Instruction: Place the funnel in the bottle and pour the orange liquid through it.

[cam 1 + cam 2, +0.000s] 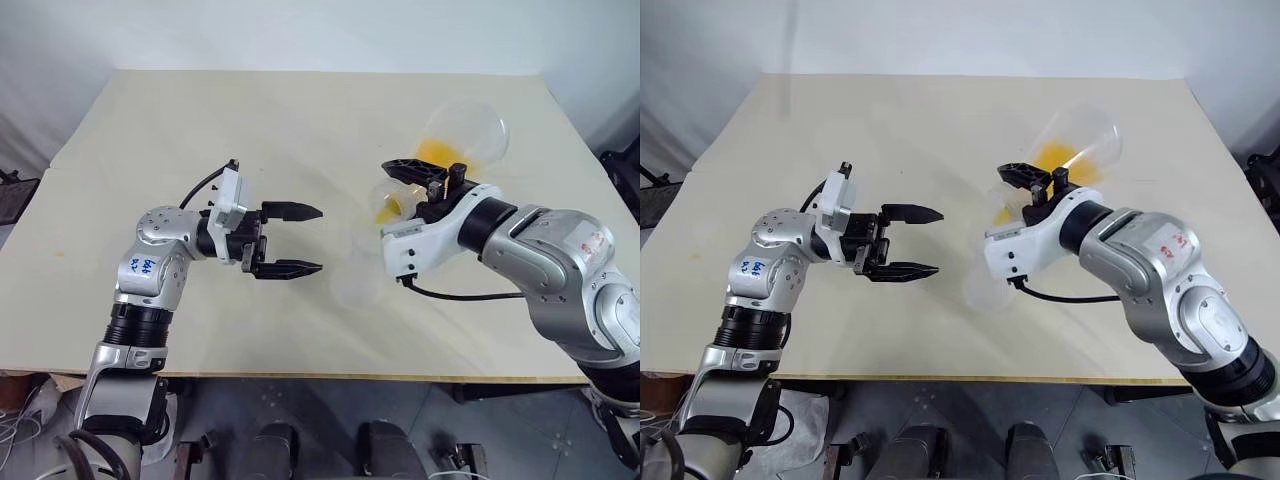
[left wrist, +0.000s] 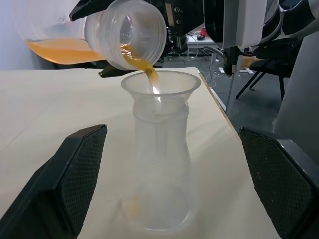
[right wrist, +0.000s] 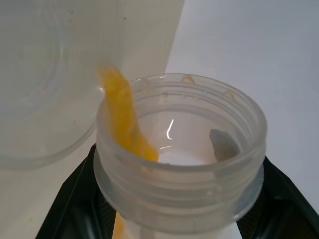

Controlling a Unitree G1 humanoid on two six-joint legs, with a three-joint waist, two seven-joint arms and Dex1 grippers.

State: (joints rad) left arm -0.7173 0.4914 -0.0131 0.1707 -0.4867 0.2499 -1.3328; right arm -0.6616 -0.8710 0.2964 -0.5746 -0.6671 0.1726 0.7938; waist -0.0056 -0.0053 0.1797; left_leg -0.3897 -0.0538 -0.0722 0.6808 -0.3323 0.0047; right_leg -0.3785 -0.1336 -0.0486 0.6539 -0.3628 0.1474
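Observation:
My right gripper (image 1: 428, 188) is shut on the neck of a large clear flask (image 1: 470, 135), which it holds tilted over the table. Orange liquid (image 1: 438, 152) lies in the flask's belly, and a thin stream (image 2: 144, 67) runs from its mouth into the clear funnel (image 2: 160, 84). The funnel sits in the neck of the smaller frosted bottle (image 2: 162, 174), which stands upright on the table. My left gripper (image 1: 318, 240) is open, level and pointing at the bottle, with its fingertips a little short of it. In the right wrist view the orange liquid (image 3: 124, 124) crosses the flask's threaded mouth (image 3: 184, 159).
The beige table (image 1: 200, 130) stretches around the bottle, and its front edge lies just below both arms. Past the table's right edge stand dark chairs and equipment (image 2: 259, 59).

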